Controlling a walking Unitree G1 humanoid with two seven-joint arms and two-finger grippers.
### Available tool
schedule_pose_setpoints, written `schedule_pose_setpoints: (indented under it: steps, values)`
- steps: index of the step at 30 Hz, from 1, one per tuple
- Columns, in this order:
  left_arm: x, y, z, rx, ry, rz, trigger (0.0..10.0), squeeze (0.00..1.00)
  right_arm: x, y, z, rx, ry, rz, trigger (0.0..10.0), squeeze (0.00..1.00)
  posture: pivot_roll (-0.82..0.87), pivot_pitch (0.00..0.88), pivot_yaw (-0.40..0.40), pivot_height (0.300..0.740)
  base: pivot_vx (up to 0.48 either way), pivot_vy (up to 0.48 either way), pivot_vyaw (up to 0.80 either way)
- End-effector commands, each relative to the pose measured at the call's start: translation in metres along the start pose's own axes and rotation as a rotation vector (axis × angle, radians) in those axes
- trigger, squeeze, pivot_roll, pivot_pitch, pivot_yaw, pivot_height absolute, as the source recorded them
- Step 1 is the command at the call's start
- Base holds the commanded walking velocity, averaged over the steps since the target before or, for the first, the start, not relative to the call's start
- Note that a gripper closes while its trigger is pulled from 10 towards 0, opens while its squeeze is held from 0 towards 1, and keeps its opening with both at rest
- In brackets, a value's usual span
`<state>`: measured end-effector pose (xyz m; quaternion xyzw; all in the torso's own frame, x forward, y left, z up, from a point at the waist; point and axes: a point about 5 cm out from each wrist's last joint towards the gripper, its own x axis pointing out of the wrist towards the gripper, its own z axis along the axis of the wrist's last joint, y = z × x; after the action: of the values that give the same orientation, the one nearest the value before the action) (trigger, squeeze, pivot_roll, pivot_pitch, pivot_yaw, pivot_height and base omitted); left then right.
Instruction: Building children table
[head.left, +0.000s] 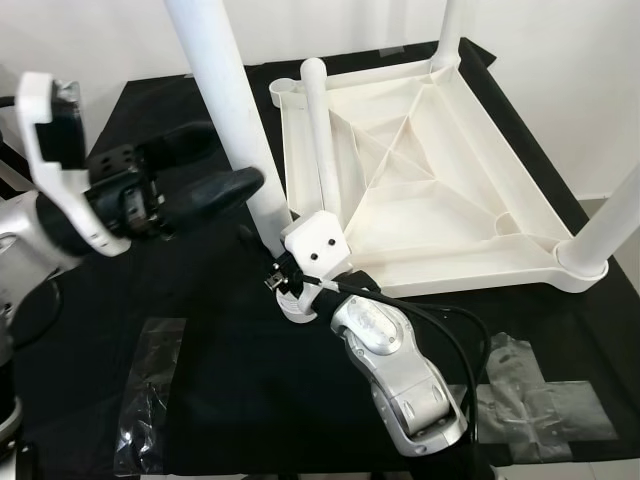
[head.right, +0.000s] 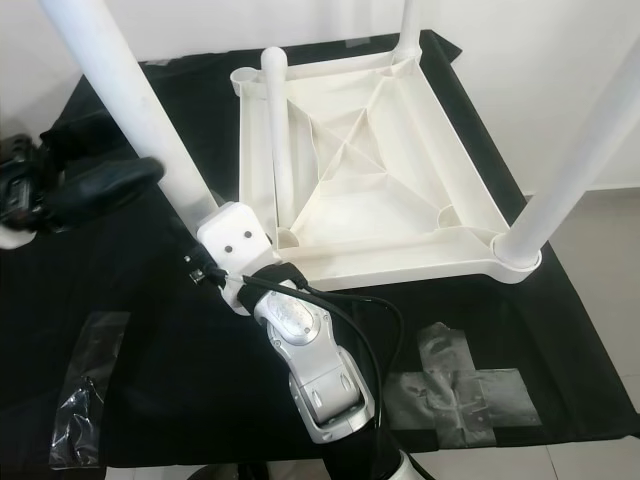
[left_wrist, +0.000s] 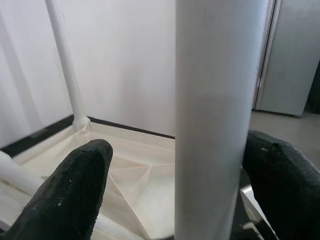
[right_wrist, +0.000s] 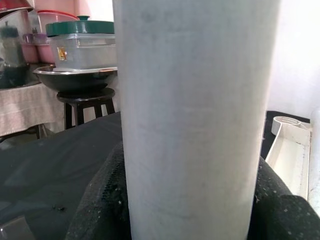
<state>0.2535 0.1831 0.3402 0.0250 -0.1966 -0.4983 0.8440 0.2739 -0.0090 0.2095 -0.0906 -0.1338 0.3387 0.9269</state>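
The white table top (head.left: 470, 272) lies upside down on a black cloth. One white leg (head.left: 222, 95) stands upright at its near left corner. My right gripper (head.left: 287, 280) is shut on this leg low down, its fingers (right_wrist: 100, 210) pressed to both sides. My left gripper (head.left: 212, 165) is open higher up, its black fingers (left_wrist: 70, 185) straddling the leg with a gap on one side. Two more legs stand in the far right corner (head.left: 451, 30) and the near right corner (head.left: 612, 225). A loose leg (head.left: 322, 130) lies inside the top along its left wall.
Patches of clear tape (head.left: 150, 400) (head.left: 535, 400) hold the black cloth (head.left: 230, 400) near its front edge. A black cable (head.left: 455, 325) loops from my right wrist. Off to the side, a stool (right_wrist: 82, 102) carries pans and lidded containers. A white wall stands behind.
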Motion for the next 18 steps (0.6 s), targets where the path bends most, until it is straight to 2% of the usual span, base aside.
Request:
schedule_pose_setpoints:
  steps: [1, 5, 6, 7, 10, 14, 18]
  values:
    - [0.001, 0.0, -0.001, 0.024, 0.004, 0.011, 10.0, 0.0, -0.006, 0.009, -0.037, 0.045, 0.173, 0.037, 10.0, 0.0, -0.03, 0.18, 0.081, 0.74, 0.0, 0.0, 0.0]
    - [0.004, -0.003, 0.001, 0.009, -0.014, -0.029, 10.0, 0.0, -0.006, 0.008, -0.037, 0.046, 0.173, 0.034, 10.0, 0.0, -0.03, 0.181, 0.082, 0.74, 0.0, 0.0, 0.0]
    - [0.005, -0.006, 0.002, -0.011, -0.019, -0.066, 4.2, 0.0, -0.006, 0.008, -0.037, 0.047, 0.174, 0.032, 10.0, 0.0, -0.03, 0.181, 0.084, 0.74, 0.0, 0.0, 0.0]
    - [0.006, -0.009, 0.002, -0.037, -0.018, -0.1, 0.0, 0.0, -0.006, 0.008, -0.037, 0.048, 0.174, 0.032, 10.0, 0.0, -0.03, 0.181, 0.084, 0.74, 0.0, 0.0, 0.0]
    - [0.006, -0.012, 0.002, -0.051, -0.006, -0.137, 0.0, 0.0, -0.006, 0.008, -0.037, 0.048, 0.173, 0.032, 10.0, 0.0, -0.03, 0.182, 0.084, 0.74, 0.0, 0.0, 0.0]
    - [0.004, -0.016, 0.006, -0.121, -0.008, -0.214, 0.0, 0.0, -0.006, 0.007, -0.037, 0.045, 0.171, 0.031, 10.0, 0.0, -0.03, 0.182, 0.087, 0.74, 0.0, 0.0, 0.0]
    - [0.004, -0.016, 0.008, -0.142, -0.017, -0.236, 0.0, 0.0, -0.004, 0.004, -0.037, 0.034, 0.166, 0.034, 10.0, 0.0, -0.03, 0.18, 0.087, 0.74, 0.0, 0.0, 0.0]
